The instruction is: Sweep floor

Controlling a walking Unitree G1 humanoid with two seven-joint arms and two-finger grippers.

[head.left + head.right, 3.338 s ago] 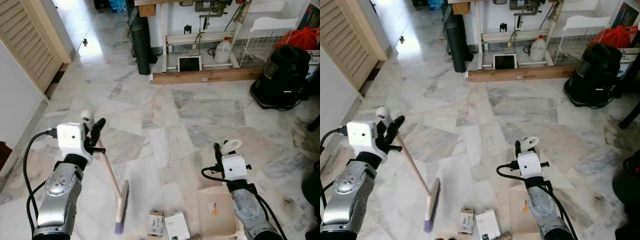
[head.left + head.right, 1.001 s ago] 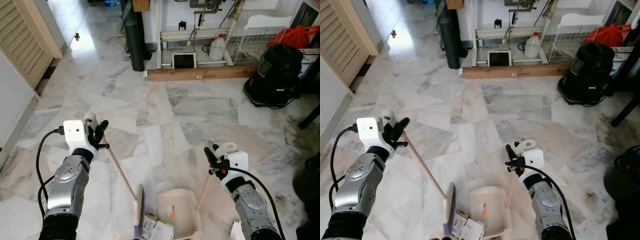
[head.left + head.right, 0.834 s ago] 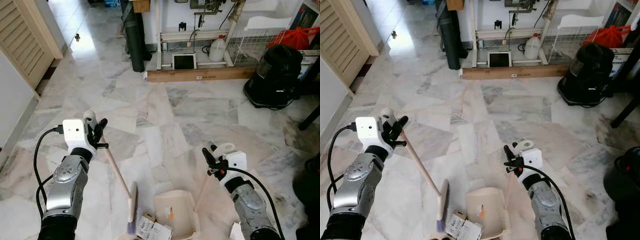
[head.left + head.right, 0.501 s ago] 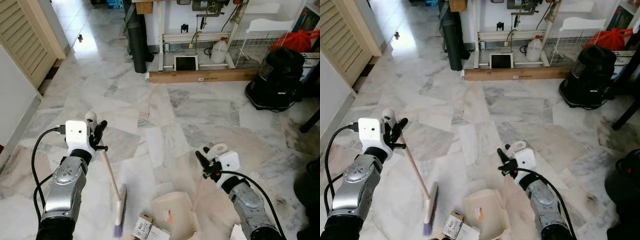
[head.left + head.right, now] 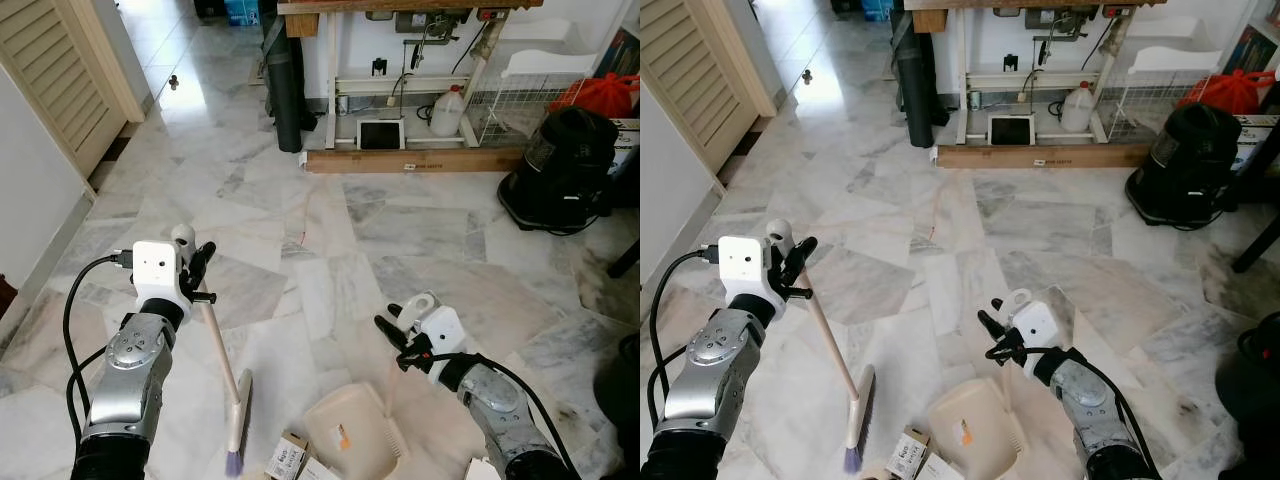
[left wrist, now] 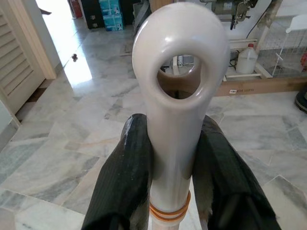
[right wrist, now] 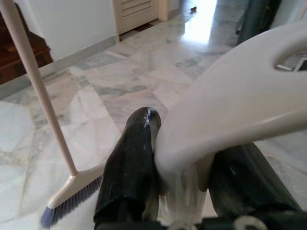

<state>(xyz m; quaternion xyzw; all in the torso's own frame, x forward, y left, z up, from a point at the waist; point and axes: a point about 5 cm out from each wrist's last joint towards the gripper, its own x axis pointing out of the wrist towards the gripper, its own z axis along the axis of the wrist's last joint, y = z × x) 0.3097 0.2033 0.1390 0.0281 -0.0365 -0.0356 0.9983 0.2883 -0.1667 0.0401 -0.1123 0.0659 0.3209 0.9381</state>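
Observation:
My left gripper is shut on the cream broom handle near its looped top. The broom slants down to its purple-bristled head on the marble floor. My right gripper is shut on the cream dustpan handle. The dustpan rests on the floor just right of the broom head. Small cardboard boxes lie between the bristles and the dustpan mouth, at the bottom edge.
A black vacuum cleaner stands at the far right. A workbench frame with a white jug, a tablet and a long plank lines the back wall. A louvred door is at the left.
The dustpan has swung further left and its handle tilted, with my right gripper moving left. The broom head has stayed near the boxes. The camera shifted slightly.

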